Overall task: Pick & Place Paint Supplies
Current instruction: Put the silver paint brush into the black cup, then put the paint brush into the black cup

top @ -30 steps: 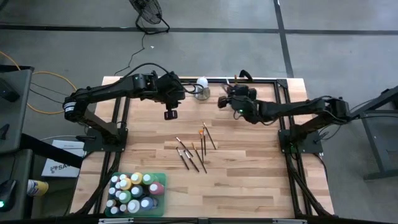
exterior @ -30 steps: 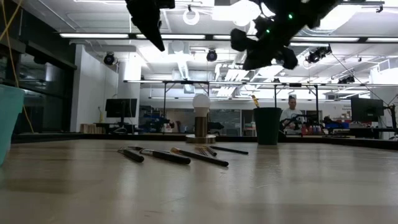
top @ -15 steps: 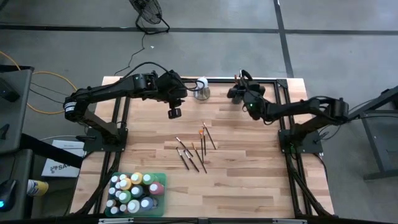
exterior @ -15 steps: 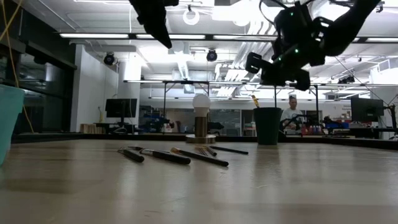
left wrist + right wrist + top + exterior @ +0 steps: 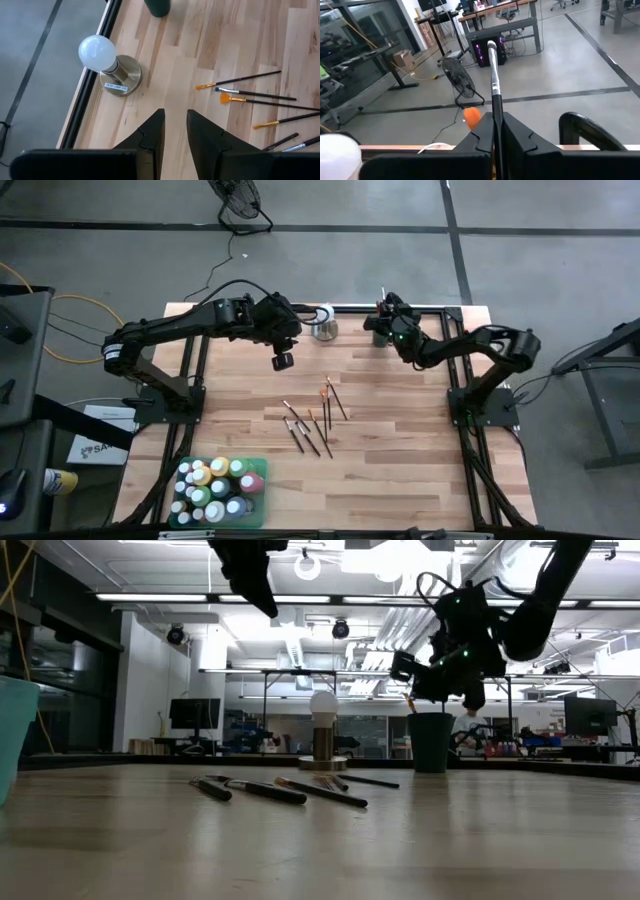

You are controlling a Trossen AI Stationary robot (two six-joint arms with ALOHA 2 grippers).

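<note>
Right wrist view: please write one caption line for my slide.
Right gripper shut on a thin paintbrush, held upright, a floor fan beyond the table.

Grey concrete floor (image 5: 330,205) with dark seam lines all around the wood counter (image 5: 400,470). A floor fan (image 5: 238,202) sits behind it, cable trailing off. Low view shows a big workshop: ceiling strip lights (image 5: 150,597), pipes, desks (image 5: 600,748) with monitors (image 5: 194,712), and a person (image 5: 466,724) seated way back.
</note>
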